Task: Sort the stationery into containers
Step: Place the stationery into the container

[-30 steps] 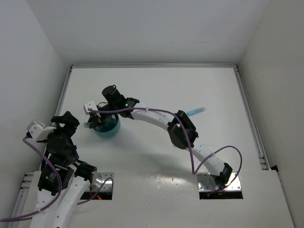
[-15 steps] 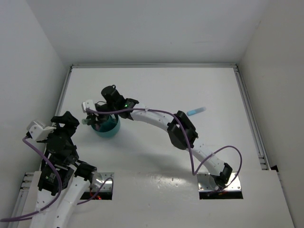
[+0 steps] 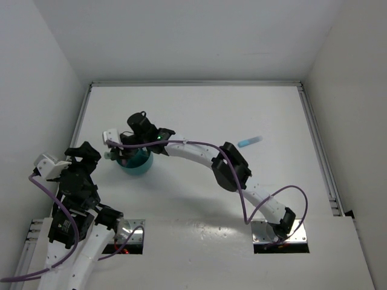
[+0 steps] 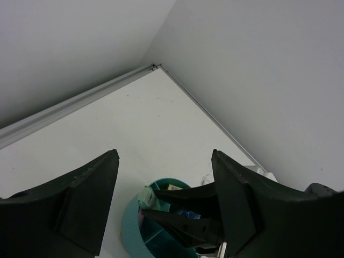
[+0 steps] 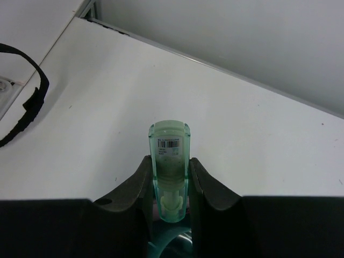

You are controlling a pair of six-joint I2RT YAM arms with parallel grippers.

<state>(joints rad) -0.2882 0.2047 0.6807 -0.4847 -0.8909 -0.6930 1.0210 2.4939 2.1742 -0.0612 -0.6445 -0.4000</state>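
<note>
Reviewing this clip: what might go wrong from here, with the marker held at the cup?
1. The right gripper holds the green marker lying over rather than upright, and its far end seems to reach past the teal cup rim. If released like this, it may catch on the rim or fall outside.
2. The open left gripper hovers near that cup, so the arms might collide.

One pale green marker (image 5: pixel 169 156), barcode label up, is clamped in the right pincer (image 5: pixel 170 185) above the teal cup (image 3: pixel 138 164), left of centre. The blue-capped clear tube (image 3: pixel 250 142) lies flat, well apart to the right.
</note>
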